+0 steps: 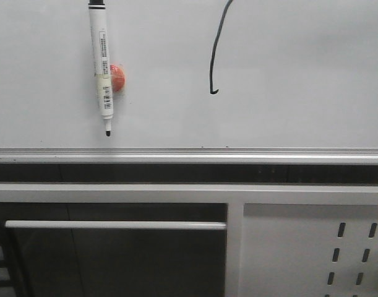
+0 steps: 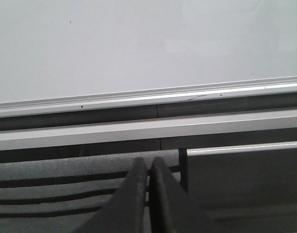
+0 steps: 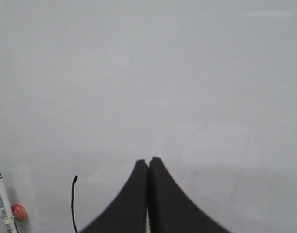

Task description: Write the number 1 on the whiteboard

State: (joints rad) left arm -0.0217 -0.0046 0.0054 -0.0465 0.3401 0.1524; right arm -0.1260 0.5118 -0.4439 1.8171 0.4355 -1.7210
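The whiteboard (image 1: 300, 74) fills the upper half of the front view, its silver rail (image 1: 189, 154) along the bottom. On it is the number 1 (image 1: 213, 55), a thin black stroke with a small hook at its lower end; its upper end shows in the right wrist view (image 3: 73, 204). A white marker (image 1: 103, 68) hangs tip down on the board beside a red magnet (image 1: 118, 78). My right gripper (image 3: 148, 161) is shut and empty, close to the board (image 3: 187, 73). My left gripper (image 2: 148, 161) is shut and empty, below the board's rail (image 2: 148, 94).
Below the rail runs a white frame beam (image 1: 189, 193). A white metal panel with slotted holes (image 1: 312, 253) sits at lower right, and a horizontal bar (image 1: 114, 225) crosses a dark opening at lower left. The marker (image 3: 1, 201) and magnet (image 3: 18, 211) also show in the right wrist view.
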